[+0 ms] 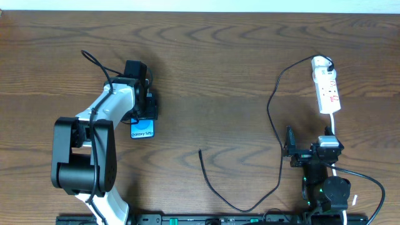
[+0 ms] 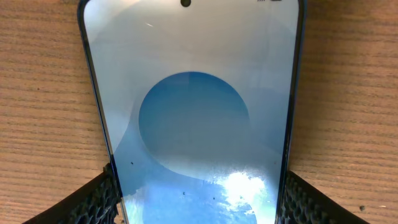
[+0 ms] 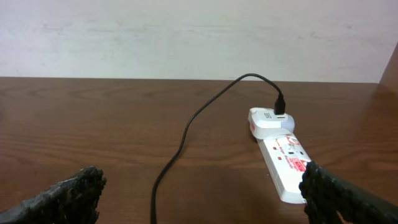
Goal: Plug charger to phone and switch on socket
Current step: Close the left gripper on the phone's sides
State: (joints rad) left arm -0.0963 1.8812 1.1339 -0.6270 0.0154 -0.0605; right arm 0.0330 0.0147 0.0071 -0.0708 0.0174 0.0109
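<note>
Overhead, can see only the lower end of the phone [image 1: 142, 130] below the left end effector [image 1: 145, 117]. Cannot read markings on the socket [image 1: 326, 87] or make out the tip of the charger [image 1: 201, 156]: too small.

A robot test bench — dark wood-grain table [image 1: 206, 75]; plain white wall [image 3: 186, 37] behind.

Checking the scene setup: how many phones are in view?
1. The phone is left of the table's centre, between the left gripper's fingers. The left arm could hide another.
</note>
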